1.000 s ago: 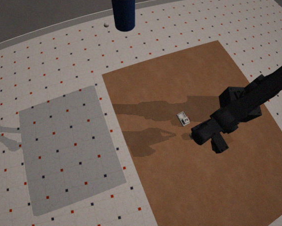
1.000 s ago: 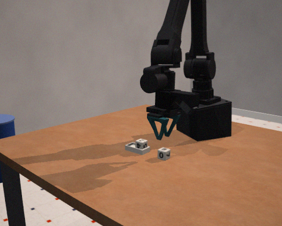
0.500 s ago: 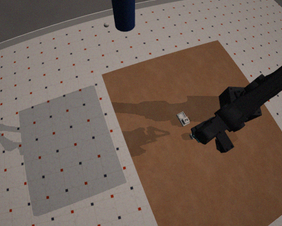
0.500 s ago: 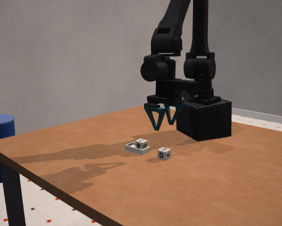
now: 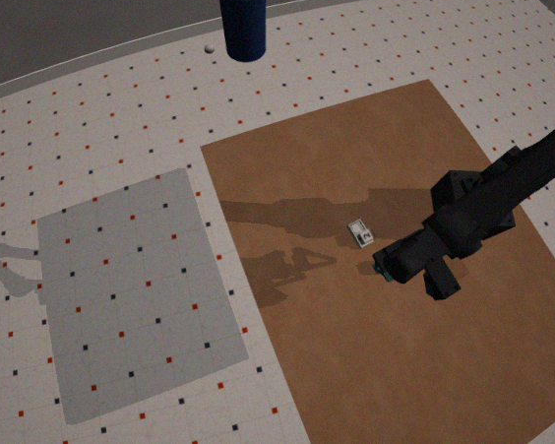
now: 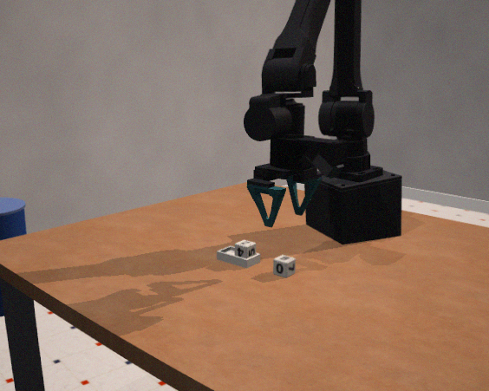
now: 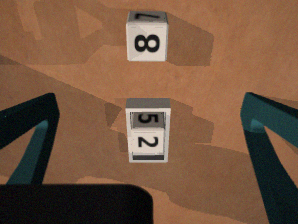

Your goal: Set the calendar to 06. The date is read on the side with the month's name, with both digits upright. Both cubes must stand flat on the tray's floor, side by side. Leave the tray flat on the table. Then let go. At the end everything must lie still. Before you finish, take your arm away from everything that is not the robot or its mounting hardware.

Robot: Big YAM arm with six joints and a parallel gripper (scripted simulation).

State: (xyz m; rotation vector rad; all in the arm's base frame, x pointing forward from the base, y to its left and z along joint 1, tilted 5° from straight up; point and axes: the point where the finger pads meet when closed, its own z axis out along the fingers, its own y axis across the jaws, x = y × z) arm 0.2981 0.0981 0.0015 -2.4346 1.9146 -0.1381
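Observation:
The small white tray (image 5: 358,226) (image 6: 228,257) (image 7: 148,104) sits on the brown table. One white cube (image 5: 364,237) (image 6: 244,249) (image 7: 147,140) stands in one end of it, with 2 on top and 4 and 5 on visible sides; the tray's other end is empty. A second white cube (image 6: 283,266) (image 7: 146,40) stands on the table beside the tray, with 8 on top and 0 and 7 on visible sides. It is hidden in the top view. My gripper (image 6: 284,219) (image 7: 149,103) is wide open and empty, above the tray and cubes. The month's name is not readable.
The arm's black base (image 6: 354,208) stands on the table (image 5: 377,364) (image 6: 375,312) behind the cubes. A blue cylinder (image 5: 245,24) (image 6: 3,251) and a small grey ball (image 5: 209,48) are beyond the table. Arm shadows cross the tray area.

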